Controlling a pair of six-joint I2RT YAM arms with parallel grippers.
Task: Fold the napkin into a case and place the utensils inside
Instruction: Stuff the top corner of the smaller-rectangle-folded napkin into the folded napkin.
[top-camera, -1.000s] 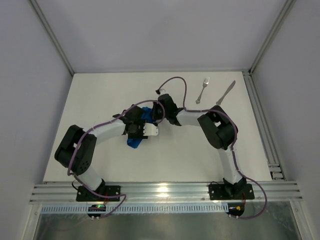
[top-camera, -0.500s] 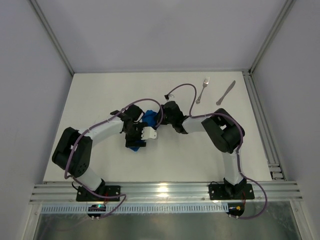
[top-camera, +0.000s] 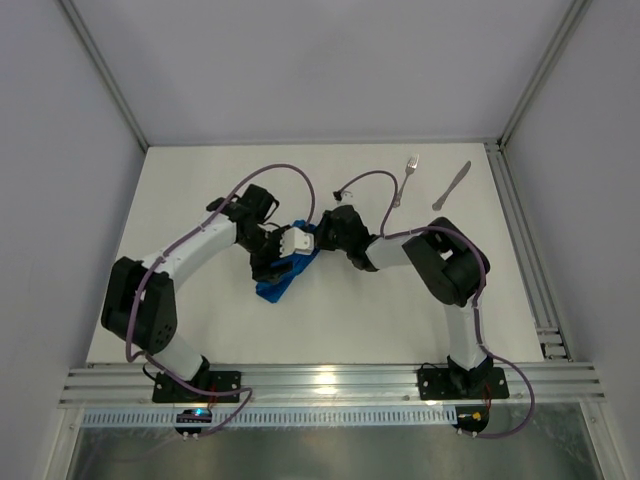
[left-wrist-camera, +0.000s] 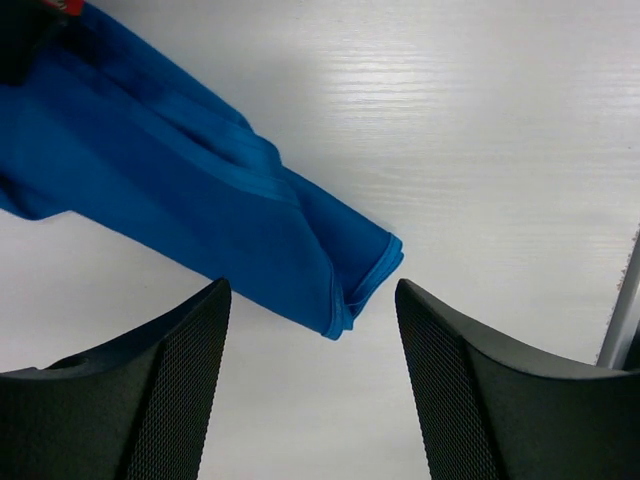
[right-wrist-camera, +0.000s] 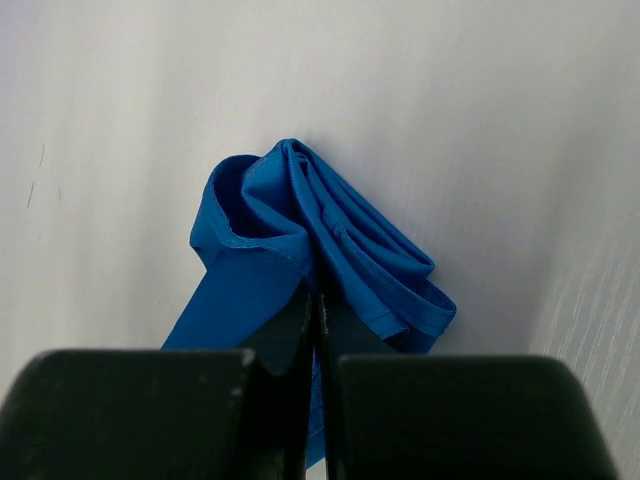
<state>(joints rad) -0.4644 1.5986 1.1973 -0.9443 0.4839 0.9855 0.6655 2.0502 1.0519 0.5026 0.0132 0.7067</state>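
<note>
After the left end effector (left-wrist-camera: 312, 300) had spread and drawn clear, the napkin (top-camera: 276, 284) lay on the desk (top-camera: 190, 190) as a narrow folded strip, its far end pinched by the right end effector (right-wrist-camera: 318, 300), with fork (top-camera: 405, 180) and knife (top-camera: 452, 186) well apart, not yet inside.

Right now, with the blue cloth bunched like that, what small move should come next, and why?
Probably lower the left gripper and close it on the free end of the napkin. Its jaws stand open over that folded corner, while the right gripper pinches the other, bunched end. With both ends held, the cloth could be pulled straight. The fork and knife lie apart, untouched.
</note>
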